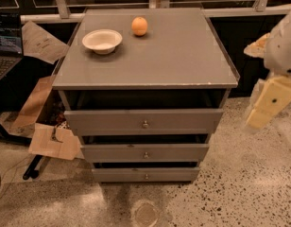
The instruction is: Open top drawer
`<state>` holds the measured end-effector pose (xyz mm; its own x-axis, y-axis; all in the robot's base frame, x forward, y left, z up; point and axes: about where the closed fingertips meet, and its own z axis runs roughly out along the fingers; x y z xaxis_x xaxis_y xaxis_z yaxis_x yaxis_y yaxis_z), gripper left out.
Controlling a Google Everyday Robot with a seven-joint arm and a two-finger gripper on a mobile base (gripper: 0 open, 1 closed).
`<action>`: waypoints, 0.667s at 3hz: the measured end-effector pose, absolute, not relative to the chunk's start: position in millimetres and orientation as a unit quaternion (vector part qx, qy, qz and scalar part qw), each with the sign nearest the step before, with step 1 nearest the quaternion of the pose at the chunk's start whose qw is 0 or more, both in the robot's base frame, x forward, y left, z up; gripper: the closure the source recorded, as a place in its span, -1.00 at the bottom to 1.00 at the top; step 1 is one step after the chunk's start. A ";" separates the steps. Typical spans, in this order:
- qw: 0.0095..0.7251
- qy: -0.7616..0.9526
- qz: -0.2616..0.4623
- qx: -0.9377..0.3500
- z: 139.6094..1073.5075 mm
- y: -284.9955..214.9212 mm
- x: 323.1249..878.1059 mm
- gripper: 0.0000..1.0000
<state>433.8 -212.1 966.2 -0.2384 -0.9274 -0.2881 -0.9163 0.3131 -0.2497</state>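
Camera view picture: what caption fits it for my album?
Robot's cream gripper hangs right of the grey cabinet, away from its wide grey top drawer; white bowl and orange fruit sit on top.

Lab-like workspace.
Speckled floor (240,188), laptop (6,46) showing code, loose cardboard (53,143); the hand (267,105) hangs right of the cabinet (178,56).

Laptop screen (4,40) lines look unreadable; gripper (260,113) at far right.

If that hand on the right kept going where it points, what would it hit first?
Probably the floor: the hand hangs right of the cabinet, pointing down-left; depth is unclear.
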 end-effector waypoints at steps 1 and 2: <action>0.244 0.810 0.051 -0.531 922.0 -203.7 417.4 -1.00; 0.293 0.823 0.103 -0.476 884.2 -186.1 416.6 -1.00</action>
<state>416.6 -186.1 884.2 -0.3761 -0.7233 -0.5792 -0.8432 0.5262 -0.1097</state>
